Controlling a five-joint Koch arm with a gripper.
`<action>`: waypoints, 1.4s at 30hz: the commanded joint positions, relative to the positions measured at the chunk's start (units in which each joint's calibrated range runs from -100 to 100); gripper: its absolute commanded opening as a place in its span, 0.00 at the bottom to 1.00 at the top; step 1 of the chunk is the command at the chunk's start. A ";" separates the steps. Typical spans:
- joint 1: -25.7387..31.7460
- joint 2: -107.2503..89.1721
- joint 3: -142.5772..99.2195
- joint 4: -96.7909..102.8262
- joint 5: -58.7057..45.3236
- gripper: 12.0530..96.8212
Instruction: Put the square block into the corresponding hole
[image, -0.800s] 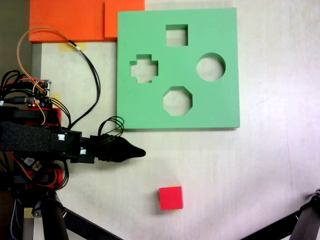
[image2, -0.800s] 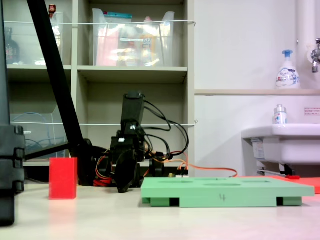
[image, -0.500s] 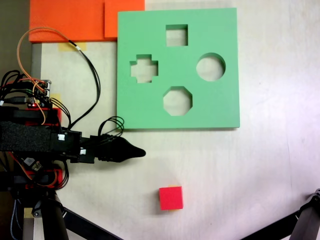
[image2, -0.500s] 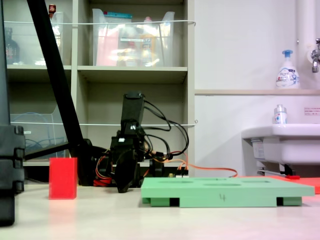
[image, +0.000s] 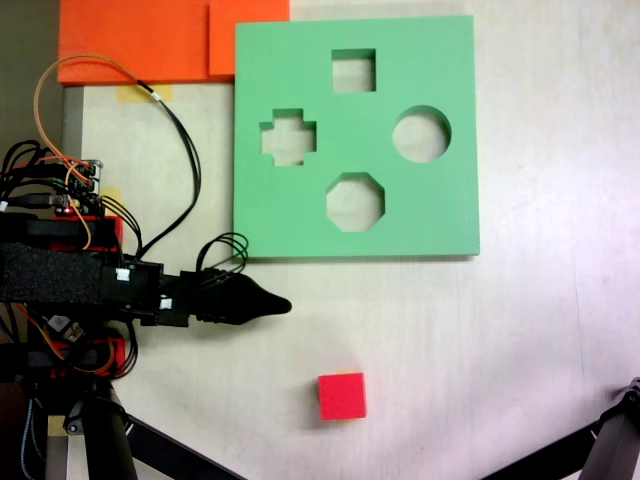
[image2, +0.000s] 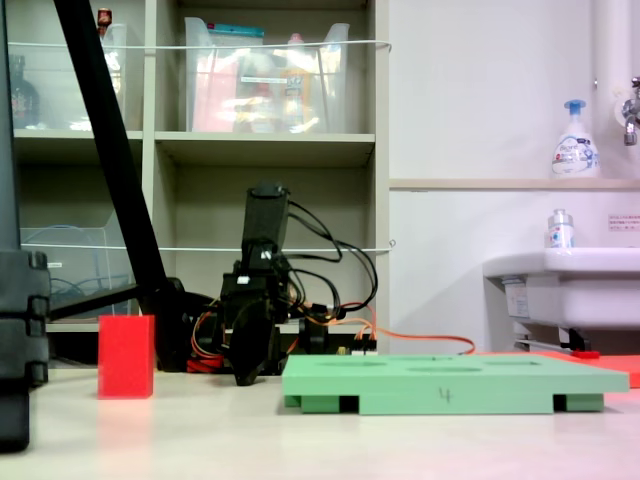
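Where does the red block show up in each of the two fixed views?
A fixed view from above: the red block lies low in the middle, on bare table below the green board.
A fixed view from table level: the red block stands at the left, apart from the board.
Shared landmark: the green board.

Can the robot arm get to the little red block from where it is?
Probably yes. The end effector points across bare table, and nothing lies between it and the red block; the green board sits off to the side.
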 joint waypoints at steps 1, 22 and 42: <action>-0.98 -0.41 -1.47 -5.12 2.83 0.44; -3.61 -0.41 49.28 -72.82 43.32 0.37; -6.35 53.08 109.90 -105.94 38.05 0.74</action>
